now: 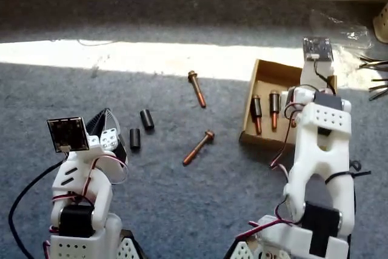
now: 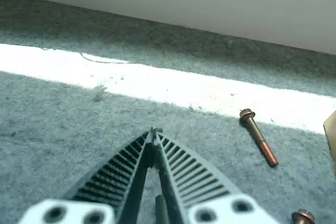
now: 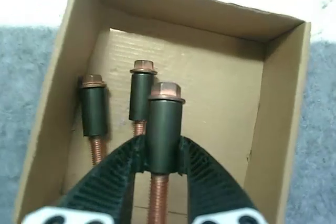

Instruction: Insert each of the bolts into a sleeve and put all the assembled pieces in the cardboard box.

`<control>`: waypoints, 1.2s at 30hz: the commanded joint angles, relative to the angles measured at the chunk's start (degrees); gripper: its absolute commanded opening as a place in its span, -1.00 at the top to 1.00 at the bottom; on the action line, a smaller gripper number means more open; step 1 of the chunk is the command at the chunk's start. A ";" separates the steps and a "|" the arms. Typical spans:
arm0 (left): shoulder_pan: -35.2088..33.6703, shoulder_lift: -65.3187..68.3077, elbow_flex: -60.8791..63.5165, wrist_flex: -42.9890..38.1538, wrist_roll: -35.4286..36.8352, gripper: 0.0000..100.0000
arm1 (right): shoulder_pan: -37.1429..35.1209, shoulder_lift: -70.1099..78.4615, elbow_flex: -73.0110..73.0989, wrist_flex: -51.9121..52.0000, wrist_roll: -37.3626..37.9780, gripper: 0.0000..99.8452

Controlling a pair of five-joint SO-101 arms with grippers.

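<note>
The right fingers (image 3: 110, 177) squeeze a bolt with its sleeve on (image 3: 164, 129). They hold it by the black sleeve, up over the cardboard box (image 3: 210, 19). I think it is not set down yet. Two finished pieces already lie in the box, side by side. One (image 3: 93, 111) is close to a wall and the other (image 3: 142, 95) is right next to it.

The left fingers (image 2: 121, 174) are pressed together at the tips and hold nothing. They hang low over the grey worktop (image 1: 182, 210), near two loose black sleeves. One sleeve (image 1: 147, 119) lies just beside the other (image 1: 134, 138). Two bare bolts lie out on the worktop too. One bolt (image 1: 196, 89) is farther back, and the other (image 1: 199, 147) is between the sleeves and the box.

So I think the job is a bit more than half done. Three bolts have their sleeves, and two of those are in the box. What is left is to drop this third one in. Then each of the two bare bolts needs a sleeve, and both must go in the box.
</note>
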 commanded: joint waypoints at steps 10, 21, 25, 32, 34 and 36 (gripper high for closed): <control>-0.84 -0.31 -0.48 0.00 -1.23 0.99 | 1.10 21.93 -18.95 -0.31 0.79 0.98; -0.84 -0.31 -0.48 0.00 -1.23 0.99 | 0.75 26.51 -22.20 2.07 0.79 0.58; -0.84 -0.31 -0.48 0.00 -1.23 0.99 | -0.04 26.42 -22.29 2.95 0.88 0.54; -2.68 -0.31 -0.48 0.00 -1.23 0.99 | -3.21 18.07 -22.29 8.48 0.88 0.54; -4.53 -0.31 -0.75 0.00 -1.05 0.99 | -5.05 13.41 -22.11 10.15 0.88 0.54; -4.97 -0.31 -1.01 0.26 -0.88 0.99 | -7.34 9.19 -21.93 11.12 0.79 0.54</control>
